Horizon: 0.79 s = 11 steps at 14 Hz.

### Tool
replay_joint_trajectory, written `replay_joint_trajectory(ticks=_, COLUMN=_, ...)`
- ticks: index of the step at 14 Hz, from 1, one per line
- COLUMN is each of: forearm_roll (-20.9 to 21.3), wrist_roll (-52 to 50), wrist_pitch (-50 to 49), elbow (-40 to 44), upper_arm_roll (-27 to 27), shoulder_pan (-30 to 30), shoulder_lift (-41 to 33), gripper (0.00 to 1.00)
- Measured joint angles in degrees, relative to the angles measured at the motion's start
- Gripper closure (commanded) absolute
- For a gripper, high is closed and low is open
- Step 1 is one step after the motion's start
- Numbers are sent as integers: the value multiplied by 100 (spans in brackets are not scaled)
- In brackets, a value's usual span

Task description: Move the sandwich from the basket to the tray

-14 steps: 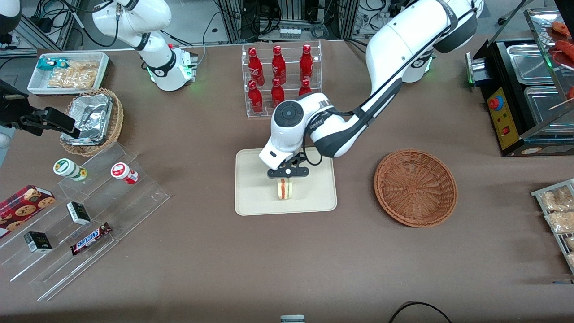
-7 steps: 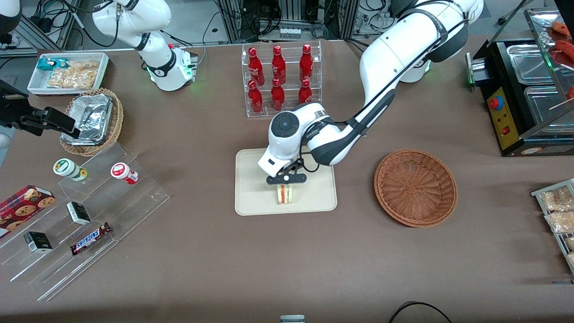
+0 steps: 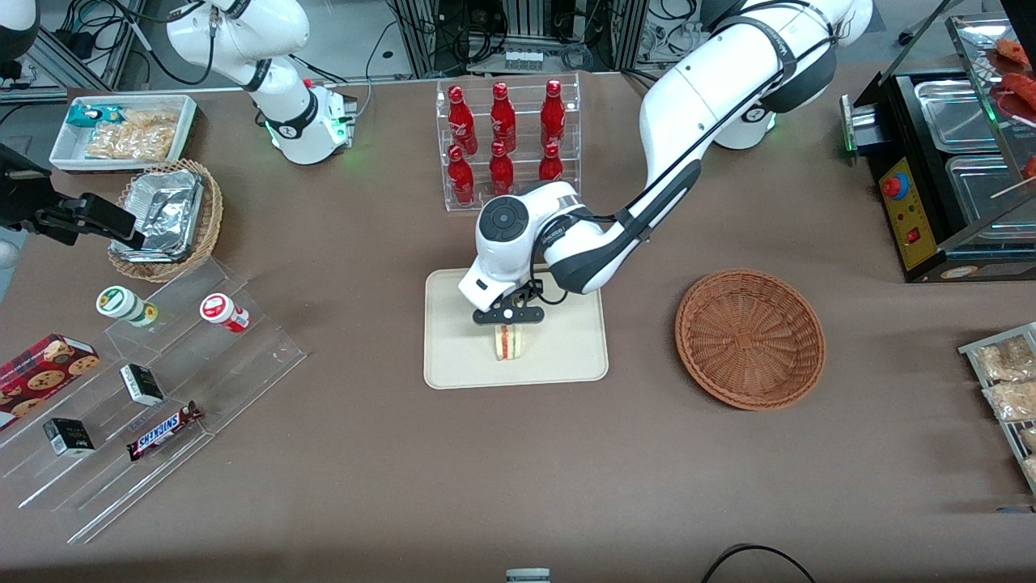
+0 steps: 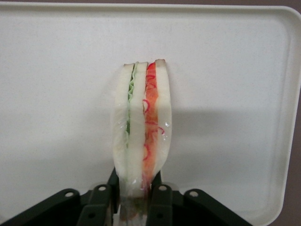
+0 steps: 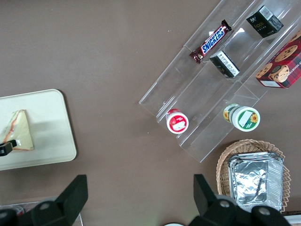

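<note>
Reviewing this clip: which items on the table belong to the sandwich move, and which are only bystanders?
Job:
- triangular white-bread sandwich, upright within the tray's rim as seen from above
- flat cream rectangular tray
- round reddish-brown wicker basket, now holding nothing
- left arm's gripper, opening around the sandwich above the tray

Bystanders:
- red bottles in a clear rack
- foil-lined wicker basket
- Snickers bar
- white bin of snack packets

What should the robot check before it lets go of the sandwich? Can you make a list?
1. Sandwich is over the tray, inside its rim: ok.
2. Gripper has its fingers opening around the sandwich: ok.
3. Sandwich bottom touching the tray: cannot tell; it seems to stand on edge.
4. Basket has nothing left inside: ok.
5. Bare tray around the sandwich in case it tips over: ok.
6. Bottle rack is well apart from the gripper: ok.
</note>
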Motion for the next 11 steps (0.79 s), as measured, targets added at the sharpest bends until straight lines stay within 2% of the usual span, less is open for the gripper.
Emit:
replay_joint_trajectory(ticks=6, forearm_roll=0, wrist_roll=-140, wrist_pitch=-595, elbow=171, upper_arm_roll=13, shoulder_pan=61, shoulder_lift=-326, gripper=1)
replay_joint_trajectory(ticks=11, forearm_roll=-133, wrist_roll=-746, wrist_pitch=-1776, elbow=248, upper_arm_roll=16, shoulder_pan=612, shoulder_lift=-1672, gripper=1)
